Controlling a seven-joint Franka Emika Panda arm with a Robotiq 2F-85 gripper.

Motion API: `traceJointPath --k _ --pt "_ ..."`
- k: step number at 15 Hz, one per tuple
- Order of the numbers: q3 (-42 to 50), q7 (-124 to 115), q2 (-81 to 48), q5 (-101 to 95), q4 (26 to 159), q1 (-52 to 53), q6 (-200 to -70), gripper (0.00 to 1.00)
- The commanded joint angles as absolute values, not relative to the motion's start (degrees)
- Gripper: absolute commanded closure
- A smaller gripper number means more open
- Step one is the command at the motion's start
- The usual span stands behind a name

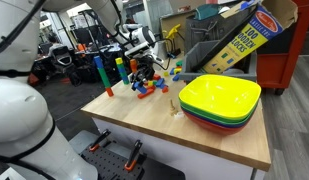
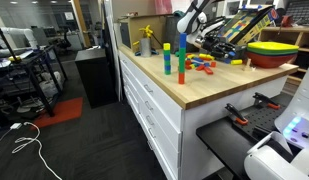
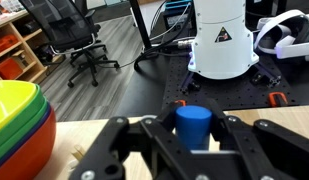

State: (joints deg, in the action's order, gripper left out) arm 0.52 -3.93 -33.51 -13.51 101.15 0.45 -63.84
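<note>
In the wrist view my gripper (image 3: 192, 138) is shut on a blue cylinder block (image 3: 192, 122), which stands upright between the black fingers (image 3: 144, 140) above the wooden table (image 3: 74, 140). In both exterior views the gripper (image 1: 143, 64) (image 2: 231, 55) hangs just over a pile of loose coloured blocks (image 1: 154, 83) (image 2: 204, 63) at the far part of the table. The held block is too small to make out there. A tall block stack (image 1: 102, 72) (image 2: 181, 58) and a shorter one (image 1: 121, 68) (image 2: 166, 60) stand near the pile.
A stack of coloured bowls with a yellow one on top (image 1: 219, 100) (image 2: 272, 49) (image 3: 14, 120) sits on the table. A tilted wooden-blocks box (image 1: 256, 28) is behind it. The robot's white base (image 3: 222, 40) and an office chair (image 3: 79, 35) lie beyond the table edge.
</note>
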Motion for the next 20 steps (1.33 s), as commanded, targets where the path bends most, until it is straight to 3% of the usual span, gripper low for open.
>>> traceJointPath --k 1,20 --pt "1.3 -6.2 -34.9 -12.4 99.5 0.6 -61.9 0.91" --pt "2.5 -4.9 -41.8 -4.5 94.5 -2.6 -58.3 0.91"
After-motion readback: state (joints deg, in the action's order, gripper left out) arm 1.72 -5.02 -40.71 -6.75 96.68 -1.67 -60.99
